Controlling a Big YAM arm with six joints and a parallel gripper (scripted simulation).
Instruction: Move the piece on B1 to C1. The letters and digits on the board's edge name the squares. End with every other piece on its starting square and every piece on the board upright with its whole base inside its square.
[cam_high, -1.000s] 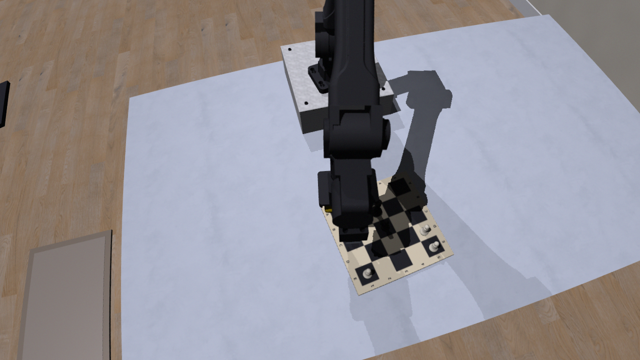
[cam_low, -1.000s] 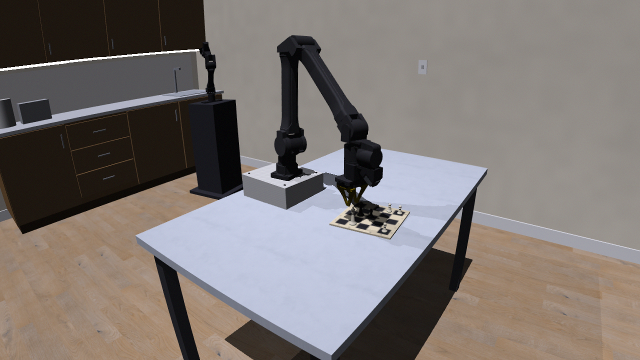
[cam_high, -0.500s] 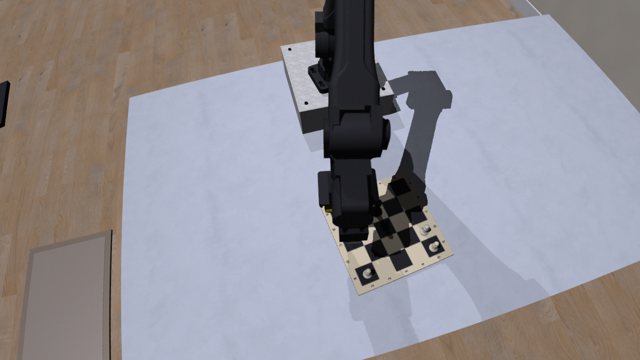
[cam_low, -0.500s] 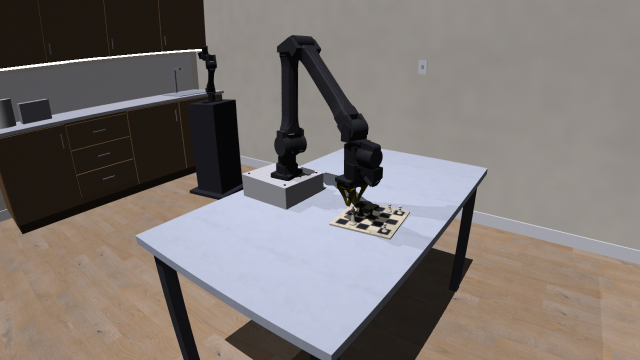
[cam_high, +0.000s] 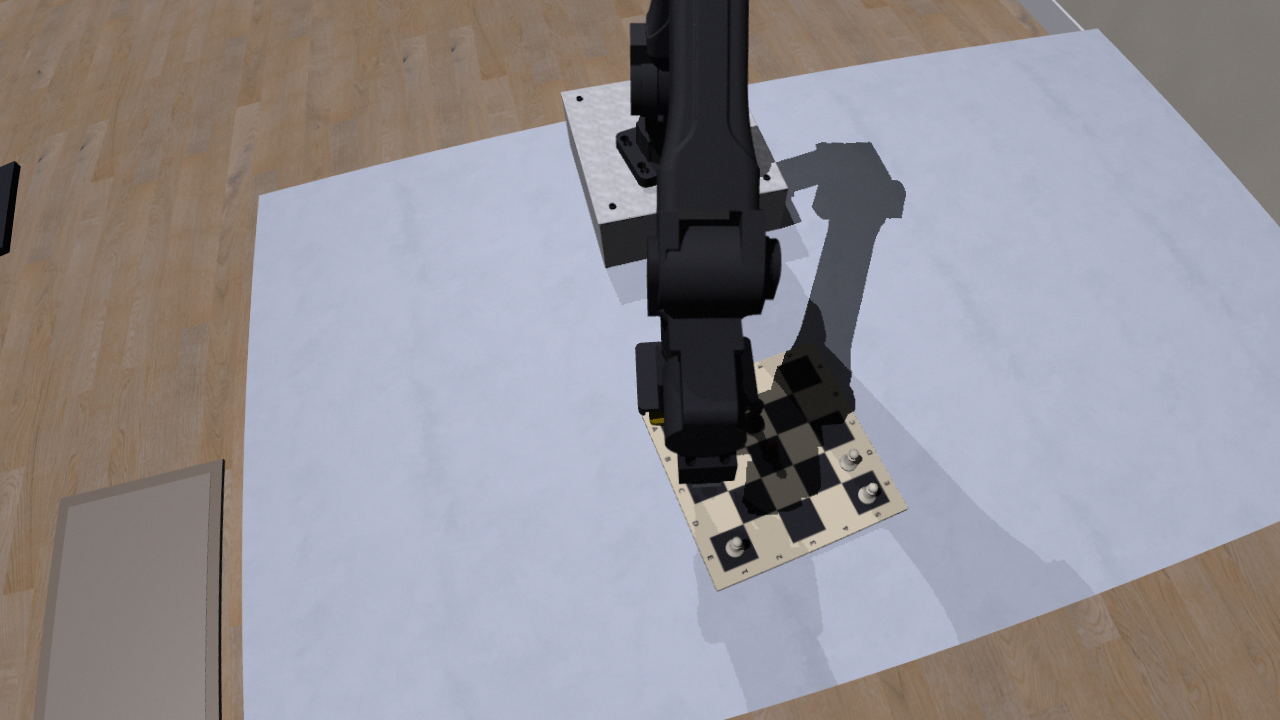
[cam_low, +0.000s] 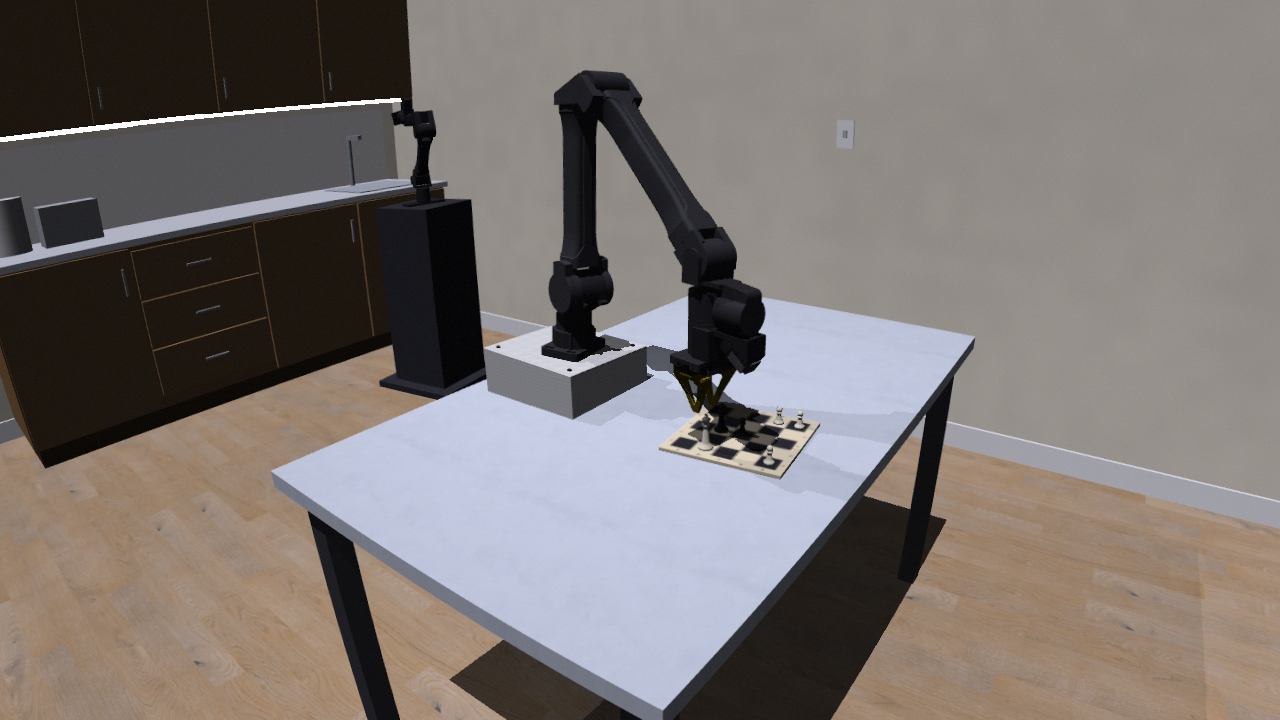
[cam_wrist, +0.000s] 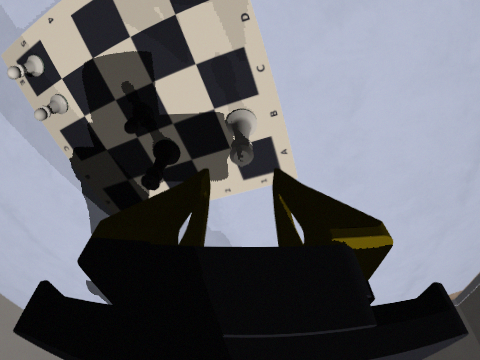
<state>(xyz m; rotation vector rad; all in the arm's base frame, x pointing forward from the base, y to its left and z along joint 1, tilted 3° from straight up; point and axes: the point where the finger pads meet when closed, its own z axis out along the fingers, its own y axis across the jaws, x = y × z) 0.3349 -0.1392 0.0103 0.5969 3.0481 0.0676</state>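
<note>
A small chessboard (cam_high: 776, 465) lies on the white table. A white piece (cam_wrist: 242, 134) stands on B1, at the board's edge next to the letters; it also shows in the exterior view (cam_low: 705, 436). C1 (cam_wrist: 234, 76) is a bare dark square beside it. My gripper (cam_wrist: 241, 177) hovers above the board's A–B corner, just short of the white piece, with its yellow fingers apart and nothing between them. In the top view the arm hides this corner.
A white pawn (cam_high: 735, 546) stands on E1. Two white pawns (cam_high: 850, 461) (cam_high: 868, 492) stand at the far column. Two black pieces (cam_wrist: 160, 160) (cam_wrist: 136, 115) stand mid-board, close to B1. The arm's grey base block (cam_high: 671, 179) sits behind the board.
</note>
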